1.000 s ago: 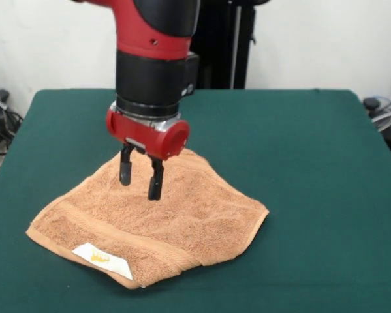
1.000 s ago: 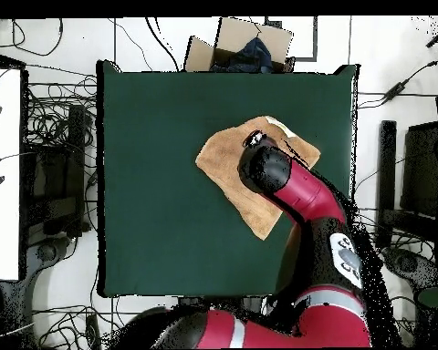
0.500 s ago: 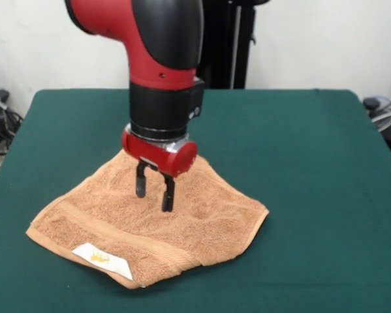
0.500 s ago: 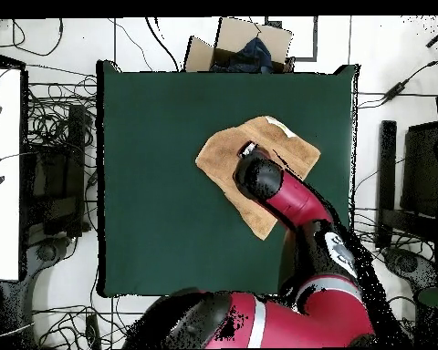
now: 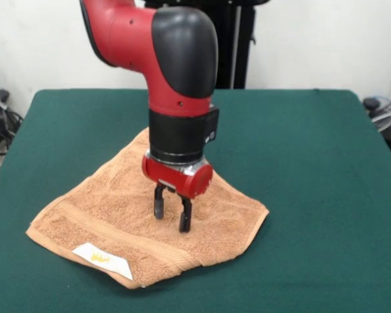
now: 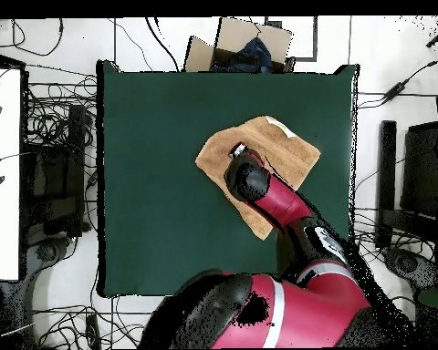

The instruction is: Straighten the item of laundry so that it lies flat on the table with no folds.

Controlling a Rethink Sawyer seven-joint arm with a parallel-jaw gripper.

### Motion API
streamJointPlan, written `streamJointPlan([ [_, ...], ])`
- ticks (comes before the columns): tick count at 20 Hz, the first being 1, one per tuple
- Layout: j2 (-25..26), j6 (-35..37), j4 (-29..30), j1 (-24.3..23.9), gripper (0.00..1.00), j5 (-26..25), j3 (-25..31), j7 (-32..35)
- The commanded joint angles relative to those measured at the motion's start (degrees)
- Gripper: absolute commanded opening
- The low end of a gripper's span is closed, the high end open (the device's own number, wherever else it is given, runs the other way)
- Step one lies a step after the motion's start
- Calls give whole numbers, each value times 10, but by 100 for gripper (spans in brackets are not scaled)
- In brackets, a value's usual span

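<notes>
The tan-orange towel (image 5: 117, 208) lies on the dark green table (image 5: 299, 163), towards the front left in the front view. A flat woven band runs across it close to its near edge. A white label with yellow print (image 5: 102, 259) lies at its near edge. My gripper (image 5: 172, 215) hangs just above the towel's middle right part, fingers open and empty, tips close to the cloth. In the overhead view the towel (image 6: 286, 150) shows right of centre, and my arm covers its lower part, with the gripper (image 6: 238, 149) peeking out at the arm's end.
A cardboard box (image 6: 241, 47) with dark contents stands beyond the table's top edge in the overhead view. Cables and stands lie on the floor around the table. A white desk (image 6: 2, 173) is at the left.
My gripper has moved across the towel towards its right side and the front, and has come lower. The towel has not visibly changed shape.
</notes>
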Motion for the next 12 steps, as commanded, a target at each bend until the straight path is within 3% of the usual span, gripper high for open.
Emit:
streamJointPlan([
  [1, 39, -44, 23, -16, 100, -23, 75, 128],
  [12, 72, -63, -4, -25, 100, -34, 77, 113],
])
